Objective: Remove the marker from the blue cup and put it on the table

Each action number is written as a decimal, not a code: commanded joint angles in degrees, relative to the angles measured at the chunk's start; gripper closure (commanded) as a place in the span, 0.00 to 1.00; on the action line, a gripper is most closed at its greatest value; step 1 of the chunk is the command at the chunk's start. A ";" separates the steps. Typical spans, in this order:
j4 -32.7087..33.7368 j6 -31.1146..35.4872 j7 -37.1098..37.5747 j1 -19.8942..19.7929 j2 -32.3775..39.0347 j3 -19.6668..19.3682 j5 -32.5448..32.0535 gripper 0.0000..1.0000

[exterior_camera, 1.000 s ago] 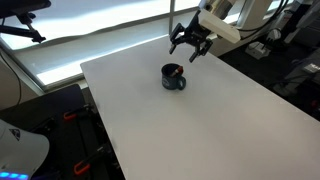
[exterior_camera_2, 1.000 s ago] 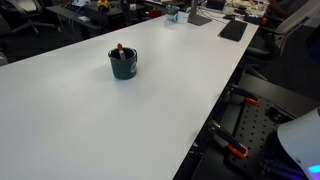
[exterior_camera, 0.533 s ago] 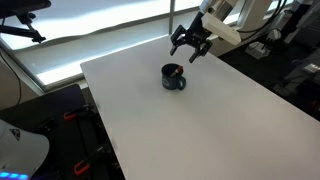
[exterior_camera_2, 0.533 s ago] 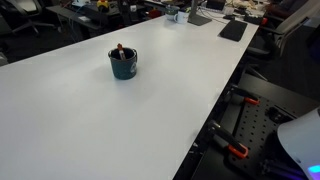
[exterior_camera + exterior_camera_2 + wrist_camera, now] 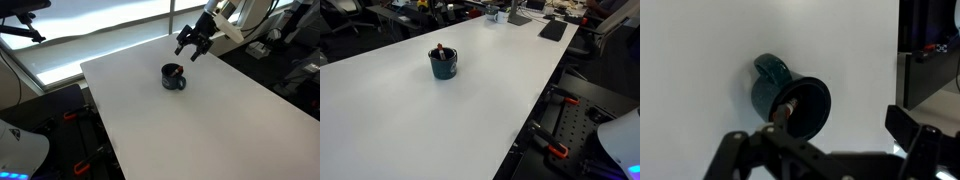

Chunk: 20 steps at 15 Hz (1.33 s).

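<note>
Navy-blue and small, the blue cup (image 5: pixel 174 78) stands alone on the white desk (image 5: pixel 200 130). The marker (image 5: pixel 786 108) is inside it, its reddish shaft leaning on the rim and its end poking just over the lip. Your hand (image 5: pixel 193 45) hangs in the air above the cup and off to its far side, toward the desk edge, touching nothing. Its fingers are spread wide and hold nothing.

In the wrist view the cup's mouth sits a little off the midline between the fingers, with the cup's handle turned away from them. The marker's long axis runs near upright with a slight tilt. By my judgement you need to bring the hand over the cup's mouth, then come down along that axis and close on the exposed end without catching the rim.

Around the cup the desk is flat and smooth, so a laid-down marker may roll. Office clutter (image 5: pixel 520 12) lies well beyond the cup.
</note>
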 commanded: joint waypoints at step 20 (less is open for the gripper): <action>17.66 -13.97 -6.80 4.51 14.71 0.76 -5.42 0.00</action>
